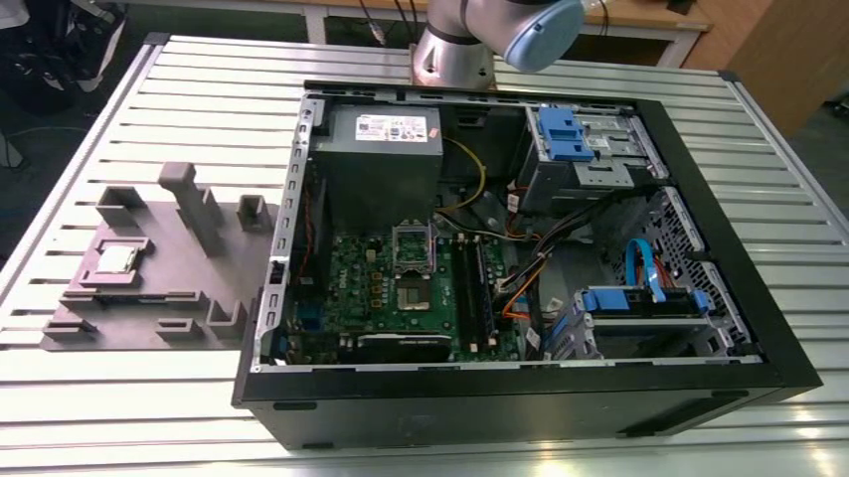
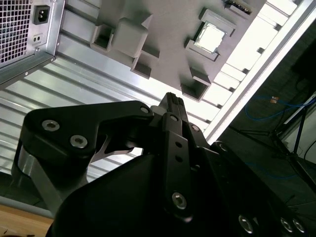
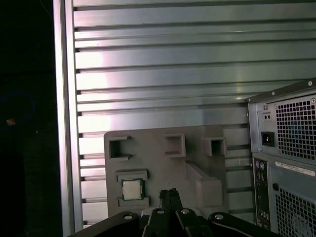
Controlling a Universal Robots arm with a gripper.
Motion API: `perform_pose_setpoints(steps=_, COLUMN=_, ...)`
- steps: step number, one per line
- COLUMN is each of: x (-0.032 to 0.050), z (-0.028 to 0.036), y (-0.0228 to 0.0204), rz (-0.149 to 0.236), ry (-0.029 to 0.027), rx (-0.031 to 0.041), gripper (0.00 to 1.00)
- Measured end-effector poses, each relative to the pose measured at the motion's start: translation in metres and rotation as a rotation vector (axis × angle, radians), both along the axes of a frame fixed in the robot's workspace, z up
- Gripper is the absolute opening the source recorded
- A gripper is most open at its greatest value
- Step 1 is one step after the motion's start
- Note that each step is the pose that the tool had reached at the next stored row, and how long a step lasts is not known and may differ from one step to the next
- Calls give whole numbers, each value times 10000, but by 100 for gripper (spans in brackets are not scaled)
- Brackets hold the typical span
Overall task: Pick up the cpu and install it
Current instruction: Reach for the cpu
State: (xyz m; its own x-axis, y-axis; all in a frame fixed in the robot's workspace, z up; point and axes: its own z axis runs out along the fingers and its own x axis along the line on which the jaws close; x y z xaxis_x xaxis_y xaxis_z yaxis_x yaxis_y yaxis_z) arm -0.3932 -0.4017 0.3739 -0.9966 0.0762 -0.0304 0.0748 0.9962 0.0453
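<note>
Cpu (image 1: 119,259) sits on fixture (image 1: 173,276), at exterior view's left of case (image 1: 531,397).

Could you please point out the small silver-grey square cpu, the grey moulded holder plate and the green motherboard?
Small silver-grey square cpu (image 3: 132,189): first wrist view, centre of its metal top.
Grey moulded holder plate (image 3: 159,170): first wrist view, bare flat surface.
Green motherboard (image 1: 356,288): exterior view, green board surface.

The arm (image 1: 458,50) stands upright, its jaws (black) pressed together.
</note>
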Motion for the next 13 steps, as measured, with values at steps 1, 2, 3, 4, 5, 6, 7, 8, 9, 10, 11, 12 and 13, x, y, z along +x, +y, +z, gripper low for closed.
perform_pose_setpoints(steps=1, x=0, z=0, y=-9, rz=0, ry=0, rx=0, gripper=10)
perform_pose_setpoints(steps=2, x=0, z=0, y=-19, rz=0, ry=-1, rx=0, gripper=10)
perform_pose_setpoints(steps=3, x=0, z=0, y=-30, rz=0, ry=0, rx=0, gripper=10)
perform_pose_setpoints(steps=4, x=0, z=0, y=-43, rz=0, ry=0, rx=0, gripper=10)
perform_pose_setpoints(steps=5, x=0, z=0, y=-55, rz=0, ry=0, rx=0, gripper=10)
perform_pose_setpoints(steps=6, x=0, z=0, y=-67, rz=0, ry=0, rx=0, gripper=10)
perform_pose_setpoints(steps=7, x=0, z=0, y=-80, rz=1, ry=-1, rx=0, gripper=10)
perform_pose_setpoints(steps=8, x=0, z=0, y=-94, rz=1, ry=-1, rx=0, gripper=10)
perform_pose_setpoints(steps=9, x=0, z=0, y=-105, rz=0, ry=0, rx=0, gripper=10)
perform_pose_setpoints(steps=10, x=0, z=0, y=-115, rz=1, ry=0, rx=0, gripper=10)
perform_pose_setpoints(steps=11, x=0, z=0, y=-124, rz=0, ry=-1, rx=0, gripper=10)
perform_pose_setpoints(steps=12, x=0, z=0, y=-132, rz=0, ry=0, rx=0, gripper=10)
perform_pose_setpoints(steps=13, x=0, z=0, y=-135, rz=0, ry=0, rx=-1, gripper=10)
